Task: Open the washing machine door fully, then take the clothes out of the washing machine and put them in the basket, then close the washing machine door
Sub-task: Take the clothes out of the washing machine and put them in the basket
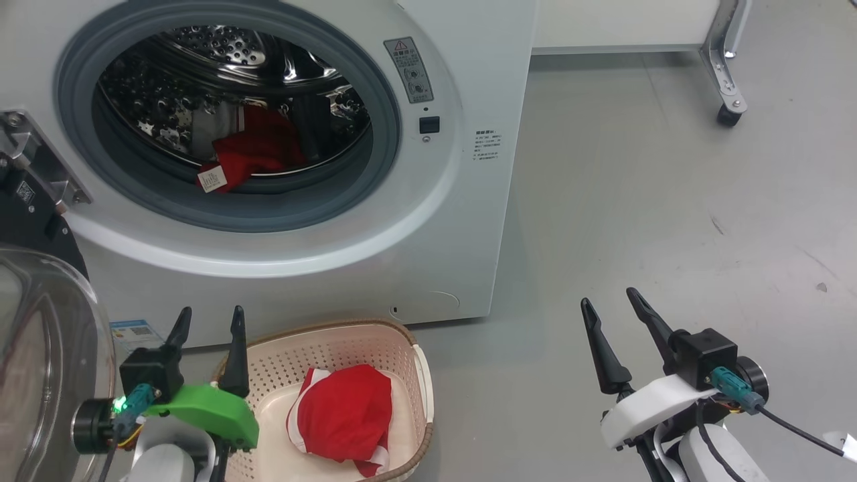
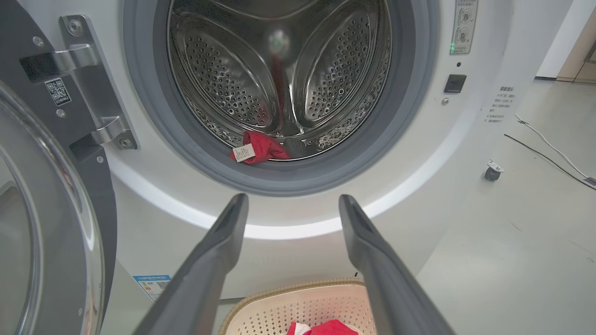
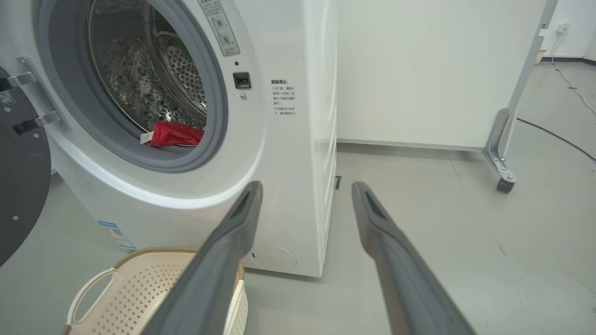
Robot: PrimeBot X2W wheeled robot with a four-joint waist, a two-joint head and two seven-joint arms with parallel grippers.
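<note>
The white washing machine stands with its door swung wide open to the left. Red clothes with a white tag lie at the front lip of the steel drum. Another red garment lies in the cream basket on the floor in front of the machine. My left gripper is open and empty above the basket's left rim. My right gripper is open and empty over the floor to the right.
A white panel on a metal leg with a castor stands behind and right of the machine. A cable runs along the grey floor. Bare floor stretches to the right of the machine.
</note>
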